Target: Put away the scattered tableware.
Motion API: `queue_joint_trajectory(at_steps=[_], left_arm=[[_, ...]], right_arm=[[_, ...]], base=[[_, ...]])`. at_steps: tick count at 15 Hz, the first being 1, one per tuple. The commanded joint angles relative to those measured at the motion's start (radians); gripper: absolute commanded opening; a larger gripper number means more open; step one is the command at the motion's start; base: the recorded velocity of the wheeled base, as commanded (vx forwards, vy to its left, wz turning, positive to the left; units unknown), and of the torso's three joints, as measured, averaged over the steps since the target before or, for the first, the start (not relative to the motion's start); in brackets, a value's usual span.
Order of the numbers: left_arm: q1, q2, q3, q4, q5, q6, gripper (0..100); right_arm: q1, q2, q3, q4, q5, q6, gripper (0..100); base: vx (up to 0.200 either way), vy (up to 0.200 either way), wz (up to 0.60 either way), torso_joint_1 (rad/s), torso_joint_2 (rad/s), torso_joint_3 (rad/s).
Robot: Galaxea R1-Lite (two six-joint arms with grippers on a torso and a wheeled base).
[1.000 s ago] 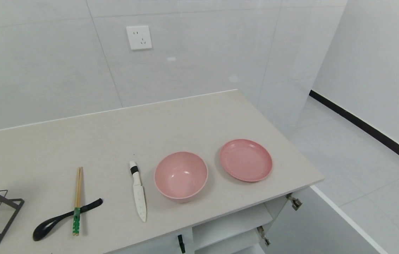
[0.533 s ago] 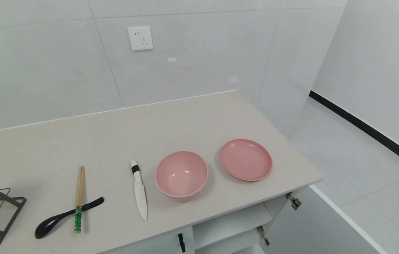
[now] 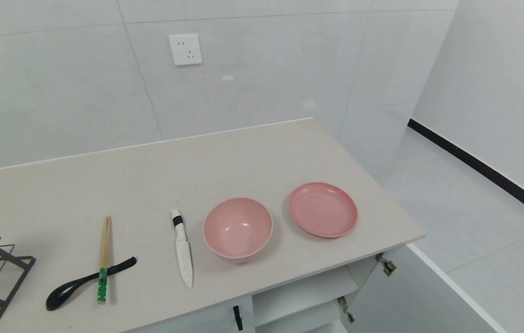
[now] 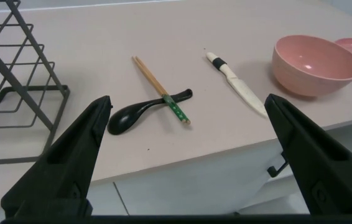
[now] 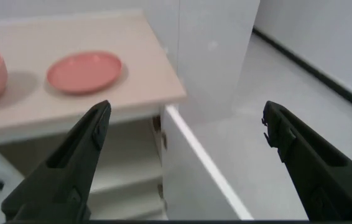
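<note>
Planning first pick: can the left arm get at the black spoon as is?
Likely yes: the left gripper is open, facing the black spoon, nothing between; but chopsticks lie across its handle.

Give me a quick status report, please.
Left gripper and right gripper open, empty. Chopsticks across spoon; knife, bowl, plate on counter. Nothing blocking the rack.

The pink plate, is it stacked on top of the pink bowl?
No, the pink plate lies flat on the counter beside the pink bowl, with a gap between them.
</note>
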Motion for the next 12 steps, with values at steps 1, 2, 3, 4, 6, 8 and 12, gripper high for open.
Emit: queue_joint_trajectory(at_steps=[1,2,3,4,6,8,12], left_arm=[[0.000,0.003,0.000,0.000,-0.001,0.005,100],[0.000,0.003,0.000,0.002,-0.006,0.020,100],[0.000,0.003,0.000,0.002,-0.006,0.023,100],[0.000,0.003,0.000,0.002,-0.010,0.049,100],[0.000,0.003,0.000,0.002,-0.009,0.038,100],[0.000,0.003,0.000,0.002,-0.010,0.038,100],[0.000,0.003,0.000,0.000,-0.013,0.028,100]], right_arm=[[-0.001,0.009,-0.017,-0.078,0.040,-0.001,100],[0.005,0.052,-0.054,-0.061,0.095,0.001,100],[0.007,0.057,-0.057,-0.058,0.098,0.001,100],[0.048,0.150,-0.112,-0.015,0.139,-0.001,100],[0.108,0.261,-0.144,0.003,0.173,-0.001,100],[0.149,0.350,-0.161,0.003,0.175,-0.001,100],[0.231,0.595,-0.216,-0.003,0.205,-0.002,100]], base=[[0.000,0.000,0.00,0.000,0.00,0.000],[0.000,0.000,0.00,0.000,0.00,0.000],[0.000,0.000,0.00,0.000,0.00,0.000],[0.000,0.000,0.00,0.000,0.00,0.000],[0.000,0.000,0.00,0.000,0.00,0.000],[0.000,0.000,0.00,0.000,0.00,0.000],[0.000,0.000,0.00,0.000,0.00,0.000]])
